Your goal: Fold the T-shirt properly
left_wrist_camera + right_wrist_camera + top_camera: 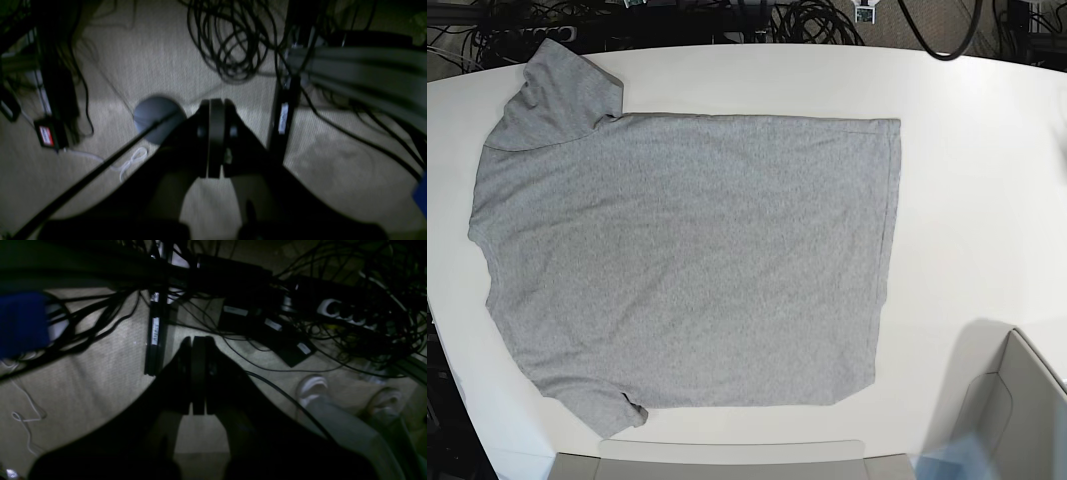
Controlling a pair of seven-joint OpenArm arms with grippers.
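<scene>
The T-shirt (687,260) lies spread flat, plain side up, on the white table (977,180), hem toward its right and nothing lying on it. Both the left gripper (217,138) and right gripper (199,373) are clenched on nothing, hanging over carpet (160,56) strewn with coiled black cables (230,40). A power strip (347,315) and someone's white shoe (312,388) lie near the right one.

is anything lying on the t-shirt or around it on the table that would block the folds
Nothing visible. The T-shirt lies flat and bare on the white table, plain side up. Neither gripper shows in the base view; both wrist cameras show shut jaws over the carpeted floor and cables.
</scene>
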